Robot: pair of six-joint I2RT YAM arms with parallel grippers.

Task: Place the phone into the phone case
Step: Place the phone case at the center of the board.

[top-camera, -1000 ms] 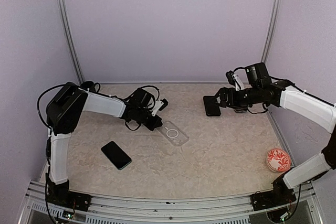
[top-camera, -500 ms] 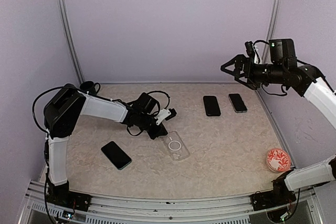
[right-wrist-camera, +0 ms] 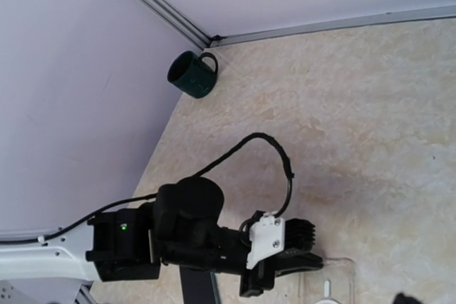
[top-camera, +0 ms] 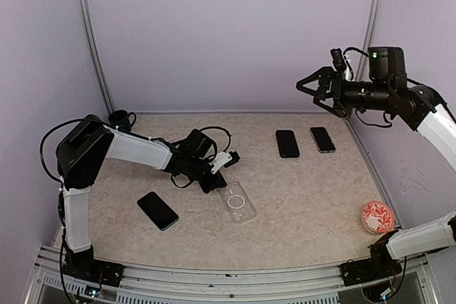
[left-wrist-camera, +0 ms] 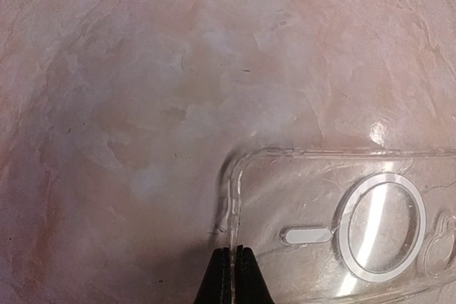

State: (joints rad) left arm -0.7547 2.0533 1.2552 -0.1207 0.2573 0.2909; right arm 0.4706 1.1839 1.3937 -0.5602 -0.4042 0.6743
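I am pinching the thin rim of the clear phone case (top-camera: 239,201) with my left gripper (left-wrist-camera: 234,270), fingers shut tight on it. My right gripper (top-camera: 308,93) is hanging wide open, holding nothing, up high on the far right. The phone (top-camera: 157,210) is lying near left of the case, not touching it. I am worrying the bendy rim may slip out, or the case may flip over if I am pulling too fast.
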